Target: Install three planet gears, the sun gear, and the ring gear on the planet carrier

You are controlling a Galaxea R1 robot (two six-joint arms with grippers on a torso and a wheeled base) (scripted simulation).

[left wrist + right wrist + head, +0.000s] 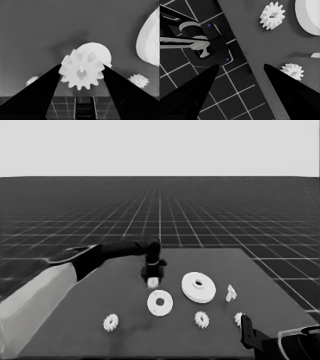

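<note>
Dark tabletop [120, 290] runs under a gridded floor and a pale blank band. Over its middle the left gripper [153, 279] hangs fingers-down, clenched on a planet gear [82, 72]; in the left wrist view the toothed rim sits squarely between both fingers, each pressing an opposite side of it. Just past the fingertips lies the smaller round part [160, 303], the planet carrier, flat with its wide hole showing; the larger round part [198, 287], the ring gear, lies beside it and apart. Three more gears [110, 322] rest well clear of the fingers, and a thin white piece [230, 293] lies beyond the larger part.

The gear looks rigid and light, though its teeth offer narrow contact, so a grip across opposite teeth, as here, seems soundest; a skewed pinch would probably let it twist.

The left arm reaches in long from the side, wrist bent down. The right gripper [240, 75] waits at the table's near corner, fingers spread and holding nothing.
</note>
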